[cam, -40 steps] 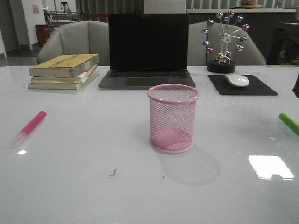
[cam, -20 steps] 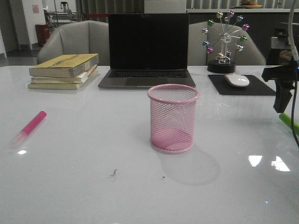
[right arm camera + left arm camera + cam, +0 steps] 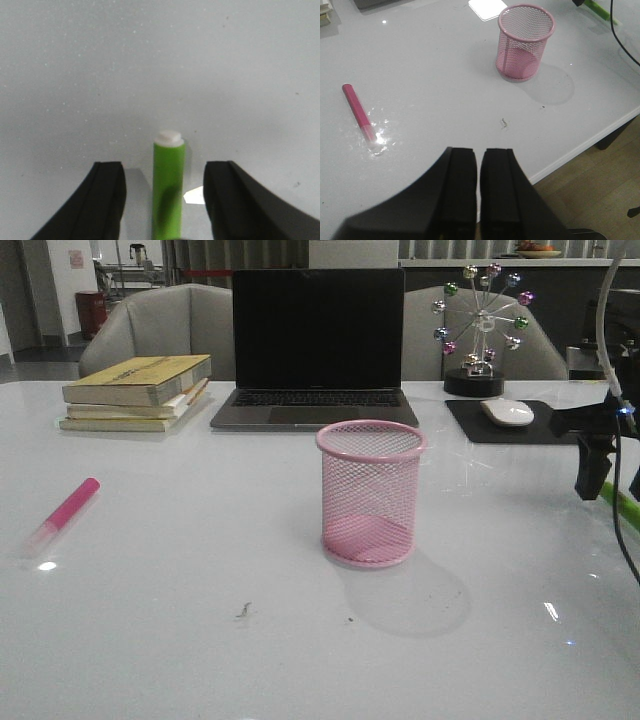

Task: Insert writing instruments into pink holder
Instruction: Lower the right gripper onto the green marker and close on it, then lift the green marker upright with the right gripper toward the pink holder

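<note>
The pink holder [image 3: 371, 495] stands upright in the middle of the white table, with nothing inside; it also shows as the mesh cup [image 3: 525, 42] in the left wrist view. A magenta marker [image 3: 65, 512] lies flat at the left, seen too as the magenta marker [image 3: 357, 111]. The green marker [image 3: 626, 506] lies at the right edge, partly behind my right gripper [image 3: 608, 480]. In the right wrist view the green marker [image 3: 168, 190], whitish tip forward, lies between the spread fingers of the right gripper [image 3: 165, 169], which is open and not touching it. My left gripper [image 3: 479, 155] is shut with nothing in it, hanging over the near table edge.
A laptop [image 3: 318, 340] stands at the back centre, a stack of books [image 3: 135, 390] at back left. At back right are a ferris-wheel ornament [image 3: 480, 330] and a mouse [image 3: 507, 412] on a black pad [image 3: 565, 430]. The table's near edge [image 3: 585, 145] runs close to the left gripper.
My right arm came into the front view from the right and dropped lower over the green marker. The markers and the holder have not moved.
</note>
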`<action>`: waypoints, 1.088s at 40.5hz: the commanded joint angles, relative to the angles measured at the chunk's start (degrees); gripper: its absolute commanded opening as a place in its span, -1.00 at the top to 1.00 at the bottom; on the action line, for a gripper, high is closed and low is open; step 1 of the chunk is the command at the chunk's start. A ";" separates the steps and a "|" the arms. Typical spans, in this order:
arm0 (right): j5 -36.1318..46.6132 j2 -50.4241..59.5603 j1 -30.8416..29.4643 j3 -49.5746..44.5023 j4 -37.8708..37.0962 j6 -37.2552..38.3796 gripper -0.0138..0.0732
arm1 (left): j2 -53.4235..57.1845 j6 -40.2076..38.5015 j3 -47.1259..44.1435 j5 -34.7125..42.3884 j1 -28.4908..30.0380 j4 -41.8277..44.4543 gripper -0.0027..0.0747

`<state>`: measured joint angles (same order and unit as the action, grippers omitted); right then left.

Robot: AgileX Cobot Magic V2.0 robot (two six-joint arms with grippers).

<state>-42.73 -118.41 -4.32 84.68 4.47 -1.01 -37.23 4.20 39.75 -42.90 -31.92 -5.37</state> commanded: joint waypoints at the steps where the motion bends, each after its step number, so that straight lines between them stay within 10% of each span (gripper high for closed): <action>1: 2.22 2.76 -0.08 1.97 -0.64 -0.43 -0.39 | -0.25 0.05 1.75 4.40 -0.51 -0.63 0.60; 28: -0.06 1.54 -0.08 1.97 -0.75 -0.43 -0.38 | -0.25 0.05 1.75 4.40 -0.51 -0.63 0.60; 44: 0.02 3.15 -0.08 1.97 1.36 -0.43 0.19 | -0.25 0.05 1.75 4.40 -0.51 -0.63 0.60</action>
<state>-42.77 -119.49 -4.32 85.22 4.16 -1.18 -37.23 4.29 39.75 -42.80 -31.92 -5.37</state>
